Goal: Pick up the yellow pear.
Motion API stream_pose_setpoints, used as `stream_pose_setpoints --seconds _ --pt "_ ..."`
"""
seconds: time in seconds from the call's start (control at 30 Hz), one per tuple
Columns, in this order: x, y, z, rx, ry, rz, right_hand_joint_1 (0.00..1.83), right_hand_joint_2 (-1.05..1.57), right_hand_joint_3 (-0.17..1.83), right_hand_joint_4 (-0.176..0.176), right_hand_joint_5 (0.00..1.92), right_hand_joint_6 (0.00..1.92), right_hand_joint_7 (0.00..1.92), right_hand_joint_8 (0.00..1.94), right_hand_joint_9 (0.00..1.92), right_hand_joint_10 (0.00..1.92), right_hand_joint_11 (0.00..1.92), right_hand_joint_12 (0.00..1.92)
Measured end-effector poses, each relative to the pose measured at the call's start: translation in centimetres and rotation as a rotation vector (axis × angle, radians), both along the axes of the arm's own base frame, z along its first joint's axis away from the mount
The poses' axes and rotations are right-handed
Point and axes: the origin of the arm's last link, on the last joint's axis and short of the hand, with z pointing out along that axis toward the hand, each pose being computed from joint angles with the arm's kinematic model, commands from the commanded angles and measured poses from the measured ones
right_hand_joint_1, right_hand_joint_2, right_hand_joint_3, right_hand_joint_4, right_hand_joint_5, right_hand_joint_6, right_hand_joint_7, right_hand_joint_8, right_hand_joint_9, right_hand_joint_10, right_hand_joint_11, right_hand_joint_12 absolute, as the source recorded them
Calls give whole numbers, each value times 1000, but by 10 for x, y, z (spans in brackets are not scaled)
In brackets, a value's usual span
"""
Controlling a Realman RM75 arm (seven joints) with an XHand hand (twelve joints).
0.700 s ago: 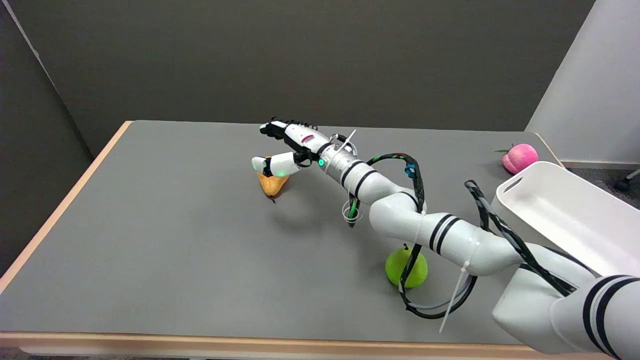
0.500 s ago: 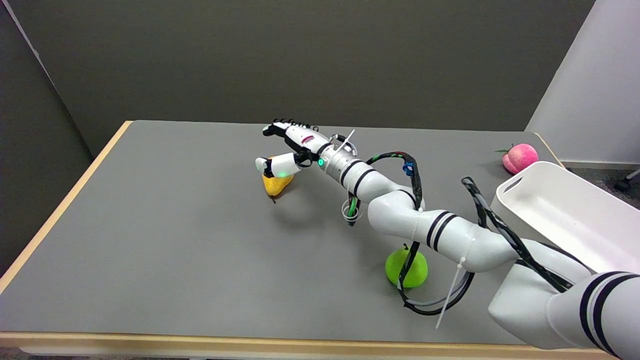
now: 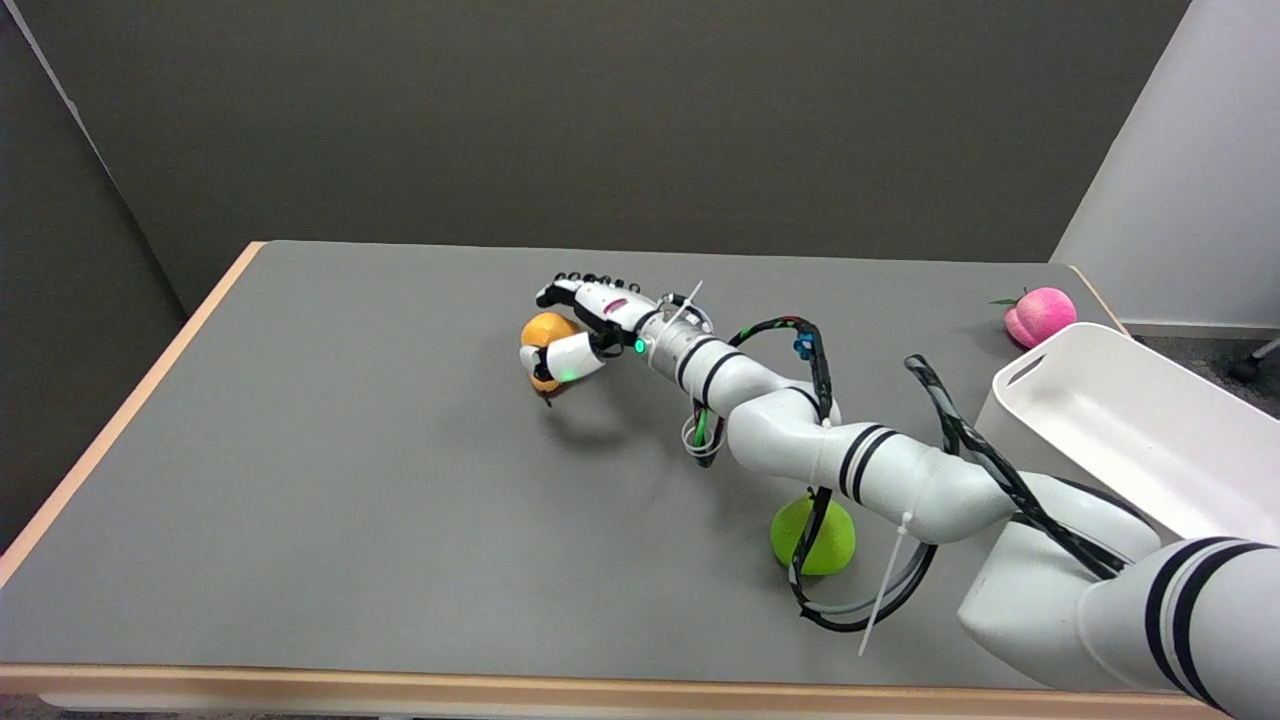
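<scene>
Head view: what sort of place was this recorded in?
Probably a lab test bench, not a home: a bare grey table against plain dark partition walls, toy-like fruit such as a yellow pear at the robot hand, and a white bin.

Pear mid-table, apple nearer right, peach far right behind bin.

We watched the right hand drop lower over the yellow pear and curl its fingers (thumb included) around the fruit, which had rolled.
</scene>
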Motion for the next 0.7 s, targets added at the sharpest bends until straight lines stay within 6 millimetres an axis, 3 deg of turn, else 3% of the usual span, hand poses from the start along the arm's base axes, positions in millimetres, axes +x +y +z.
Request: stream_pose_setpoints --seconds 0.33,0.7 --pt "-14 3 -1 -3 11 -44 512 616 914 -49 192 395 176 245 66 470 -1 812" --pt "-21 7 -4 1 11 -60 662 663 913 -13 266 485 284 303 125 507 -1 896"
